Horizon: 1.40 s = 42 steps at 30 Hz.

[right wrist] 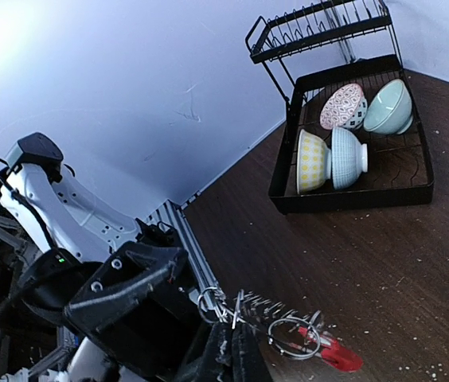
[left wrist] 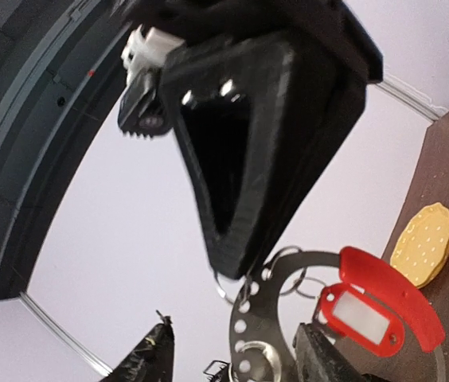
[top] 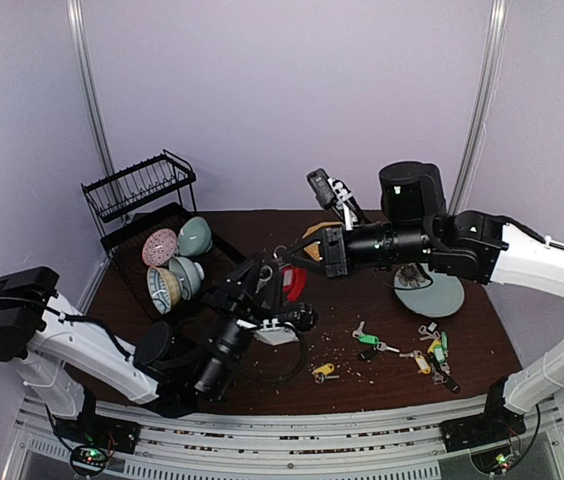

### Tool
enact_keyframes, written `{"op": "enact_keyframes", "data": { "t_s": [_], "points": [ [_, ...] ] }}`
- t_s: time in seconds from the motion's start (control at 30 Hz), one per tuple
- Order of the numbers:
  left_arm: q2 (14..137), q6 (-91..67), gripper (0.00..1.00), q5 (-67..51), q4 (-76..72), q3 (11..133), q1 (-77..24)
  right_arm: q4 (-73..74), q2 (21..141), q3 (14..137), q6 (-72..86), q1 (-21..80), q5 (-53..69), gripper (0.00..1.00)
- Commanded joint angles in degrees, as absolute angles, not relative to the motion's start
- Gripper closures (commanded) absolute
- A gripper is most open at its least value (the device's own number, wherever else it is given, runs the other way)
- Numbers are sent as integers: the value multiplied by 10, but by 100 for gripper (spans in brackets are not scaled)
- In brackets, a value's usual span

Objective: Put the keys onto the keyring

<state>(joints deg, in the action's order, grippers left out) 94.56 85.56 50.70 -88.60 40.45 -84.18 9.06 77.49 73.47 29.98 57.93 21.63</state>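
The keyring [left wrist: 272, 314] hangs in the air between the two grippers. It is a dark band with holes and silver loops, joined to a red arc [left wrist: 396, 290], and a red tag [left wrist: 360, 314] sits against it. My right gripper [right wrist: 231, 330] is shut on a small loop at the keyring's [right wrist: 288, 328] edge. The fingers [left wrist: 151, 358] of my left gripper [left wrist: 236, 326] stand apart on either side of the band, open. In the top view both grippers [top: 262, 275] [top: 287, 255] meet mid-table. Loose keys with green [top: 367, 339], yellow [top: 324, 371] and mixed tags [top: 434, 350] lie on the table.
A black dish rack [top: 122, 240] holding several bowls [right wrist: 344, 147] stands at the back left. A round yellow dotted thing [left wrist: 423, 243] lies behind the grippers. A pale green plate [top: 437, 297] sits under the right arm. Crumbs speckle the brown table [right wrist: 415, 263].
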Motion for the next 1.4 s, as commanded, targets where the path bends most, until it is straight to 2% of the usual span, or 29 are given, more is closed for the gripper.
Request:
{"op": "enact_keyframes", "data": {
  "t_s": [0.0, 0.07, 0.1, 0.13, 0.2, 0.3, 0.37, 0.5, 0.67, 0.83, 1.23, 1.37],
  "points": [
    [856, 641, 40, 547, -754, 391, -851, 139, 747, 742, 156, 576, 203, 100],
    [781, 445, 38, 481, -490, 412, -846, 169, 746, 748, 104, 575, 209, 100],
    [739, 349, 38, 411, -322, 428, -837, 183, 745, 750, 75, 575, 215, 100],
    [700, 268, 38, 319, -234, 442, -821, 196, 744, 751, 50, 575, 218, 100],
    [634, 165, 41, 182, -161, 447, -788, 226, 746, 760, -1, 576, 243, 100],
    [575, 86, 46, 46, -98, 463, -755, 240, 745, 764, -68, 584, 278, 100],
    [573, 44, 53, 6, -60, 490, -748, 250, 746, 771, -126, 602, 274, 100],
    [592, 9, 56, -63, 1, 541, -731, 275, 768, 810, -201, 635, 248, 100],
    [603, 19, 60, -73, 64, 562, -730, 259, 769, 825, -233, 662, 240, 100],
    [577, 19, 74, -34, 43, 553, -730, 251, 768, 825, -245, 683, 230, 100],
    [602, 52, 77, -58, 54, 568, -730, 253, 771, 833, -245, 698, 195, 100],
    [600, 52, 85, -56, 43, 566, -730, 253, 772, 833, -244, 698, 197, 100]
  ]
}}
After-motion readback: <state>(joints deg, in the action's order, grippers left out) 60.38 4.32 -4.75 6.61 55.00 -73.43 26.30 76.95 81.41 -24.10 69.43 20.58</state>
